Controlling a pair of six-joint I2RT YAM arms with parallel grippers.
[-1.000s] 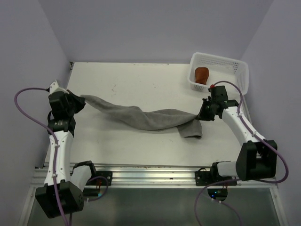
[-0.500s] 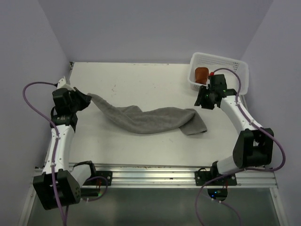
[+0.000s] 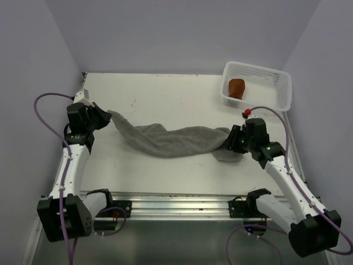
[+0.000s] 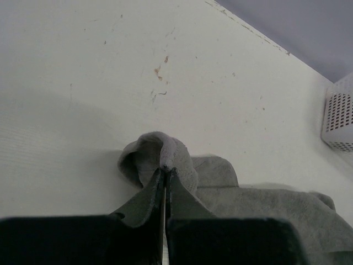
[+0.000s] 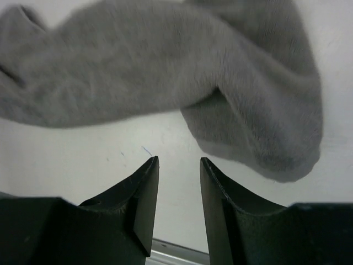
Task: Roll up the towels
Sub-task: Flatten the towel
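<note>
The white mesh basket [image 3: 281, 91] sits in the table's [image 3: 165, 94] far right corner, its walls close to the back and right edges, and the rust-brown towel [image 3: 237, 87] stands rolled inside it against the left wall. The grey towel [image 3: 171, 141] lies unrolled outside the basket, on its near side. It is a long rumpled band that starts almost straight in front of the basket and runs away from it to the left, ending near the table's left edge. A strip of bare tabletop separates the band from the basket, and a wider bare stretch runs left of the basket along the back edge. At the end farthest from the basket, the left gripper [image 3: 105, 117] is clamped tight on a bunched fold of the grey towel [image 4: 220, 199]. The left wrist view shows its jaws pressed together with cloth pinched at the tips of the left gripper [image 4: 166, 170], and the basket [image 4: 339, 121] shows only as a corner at the far right. At the end nearest the basket, the right gripper [image 3: 231, 141] is well above the towel's folded-under tip. In the right wrist view the right gripper [image 5: 177, 160] has its jaws moderately apart, with only table surface between them, just short of the hem of the grey towel [image 5: 165, 66] and not touching it. On the side away from the basket, bare table continues from that hem to the near edge.
</note>
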